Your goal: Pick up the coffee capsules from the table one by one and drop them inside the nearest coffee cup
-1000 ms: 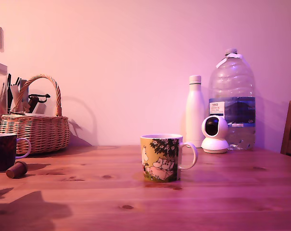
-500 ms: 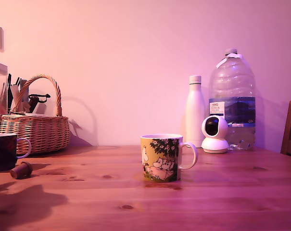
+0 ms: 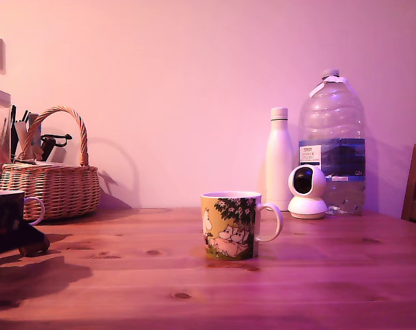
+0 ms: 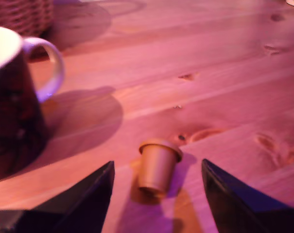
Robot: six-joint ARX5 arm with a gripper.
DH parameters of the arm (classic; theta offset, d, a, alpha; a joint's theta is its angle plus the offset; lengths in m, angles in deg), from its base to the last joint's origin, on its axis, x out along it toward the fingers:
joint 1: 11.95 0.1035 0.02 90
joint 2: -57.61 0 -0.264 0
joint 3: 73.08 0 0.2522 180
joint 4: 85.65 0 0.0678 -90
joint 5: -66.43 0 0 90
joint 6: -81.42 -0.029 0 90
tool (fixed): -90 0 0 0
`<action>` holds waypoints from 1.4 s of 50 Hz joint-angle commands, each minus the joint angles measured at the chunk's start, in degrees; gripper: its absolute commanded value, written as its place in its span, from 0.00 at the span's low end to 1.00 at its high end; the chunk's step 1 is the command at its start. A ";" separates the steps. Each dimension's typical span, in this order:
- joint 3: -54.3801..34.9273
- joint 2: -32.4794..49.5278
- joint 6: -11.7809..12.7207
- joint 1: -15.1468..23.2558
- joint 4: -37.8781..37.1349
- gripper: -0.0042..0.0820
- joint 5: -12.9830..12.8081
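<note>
A coffee capsule [image 4: 158, 164] is lying on its side on the reddish-brown plank bench [image 4: 224, 73], low in the centre of the wrist frame, its wider rim pointing away from the camera. The claw [image 4: 158, 199] is standing spread wide, its two dark fingers [image 4: 91, 196] rising from the bottom edge of that frame on either side of the capsule, neither one touching it and nothing pinched between them. The dark coffee cup [image 4: 13, 104] is filling the left edge of the wrist frame, upright, its pale looped handle turned toward the middle of the picture, with a stretch of bare bench between it and the capsule. In the exterior view the same cup [image 3: 7, 220] is sitting at the far left edge, and a dark blurred shape is lying just beside its base; whether that is the claw or the capsule cannot be told. A wicker basket [image 3: 51, 182] is standing behind the cup at the left. A yellow cartoon mug [image 3: 232, 224] is sitting near the frame's centre, well apart from the dark cup. At the right rear, a white bottle [image 3: 278, 159], a large water jug [image 3: 331, 141] and a small white camera [image 3: 308, 191] are grouped close together.
</note>
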 commanded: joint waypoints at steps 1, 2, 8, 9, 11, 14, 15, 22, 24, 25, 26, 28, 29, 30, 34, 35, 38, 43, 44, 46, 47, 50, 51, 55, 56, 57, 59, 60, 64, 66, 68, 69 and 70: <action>0.74 -1.27 -0.77 0.15 0.13 0.65 0.72; 0.96 -1.40 -0.77 0.15 0.46 0.65 0.79; 2.01 -1.73 -1.18 0.15 1.75 0.65 0.81; 2.14 -1.73 -1.18 0.15 1.88 0.65 0.81; 2.45 -1.73 -1.60 0.15 2.29 0.65 0.81; 2.97 -1.73 -1.60 0.15 3.45 0.65 0.81; 3.17 -1.73 -1.77 0.15 3.87 0.65 0.83; 3.82 -1.75 -2.16 0.09 6.21 0.61 0.81; 3.82 -1.75 -2.19 0.09 6.38 0.57 0.79; 3.82 -1.75 -2.19 0.09 6.38 0.55 0.76; 3.82 -1.75 -2.19 0.09 6.38 0.52 0.76; 3.82 -1.75 -2.19 0.09 6.38 0.45 0.72; 3.82 -1.75 -2.19 0.09 6.38 0.42 0.66; 3.82 -1.75 -2.19 0.09 6.38 0.39 0.63; 3.82 -1.75 -2.19 0.09 6.36 0.29 0.57; 3.82 -1.75 -2.21 0.09 6.32 0.28 0.57; 3.82 -1.75 -2.21 0.09 6.08 0.25 0.57; 3.85 -1.75 -2.21 0.00 5.42 0.23 0.59; 3.87 -1.73 -2.21 -0.02 5.40 0.23 0.59; 3.87 -1.66 -2.21 -0.02 5.38 0.23 0.61; 3.87 -1.64 -2.21 -0.02 5.38 0.23 0.61; 3.87 -1.46 -2.21 -0.02 5.44 0.23 0.63; 3.87 -1.44 -0.83 -0.02 5.49 0.23 0.63; 3.85 -0.66 0.31 -0.02 6.12 0.23 0.61; 3.85 -0.39 0.31 -0.02 6.54 0.23 0.63; 3.85 -0.07 0.31 -0.02 6.91 0.23 0.72; 3.85 0.85 2.03 -0.02 7.82 0.23 0.90; 3.85 1.33 2.03 -0.02 8.33 0.23 1.01; 3.78 4.24 2.56 -0.02 10.49 0.23 1.05; 3.76 5.99 2.58 -0.02 11.63 0.23 1.05; 3.76 8.02 2.58 -0.02 12.94 0.23 0.98; 3.76 9.14 2.58 -0.02 13.53 0.23 0.96; 3.76 10.23 2.60 -0.02 14.62 0.23 0.68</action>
